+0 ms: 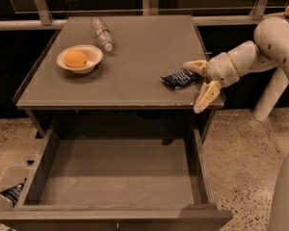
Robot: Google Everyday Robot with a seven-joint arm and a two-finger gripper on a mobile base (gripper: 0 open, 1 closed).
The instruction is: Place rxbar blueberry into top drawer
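The rxbar blueberry (180,79), a dark navy wrapper with white lettering, lies flat on the grey tabletop (139,52) near its right front corner. My gripper (198,83) is open just to the right of the bar, one finger (194,64) reaching behind the bar's right end, the other finger (205,96) hanging over the table's front right edge. The bar is not held. The top drawer (115,172) is pulled fully out below the tabletop, its flat bottom bare.
A white bowl (80,59) holding an orange sits at the table's left. A clear plastic bottle (101,32) lies behind it. A dark packet (12,193) lies on the floor left of the drawer. My white arm (269,47) reaches in from the right.
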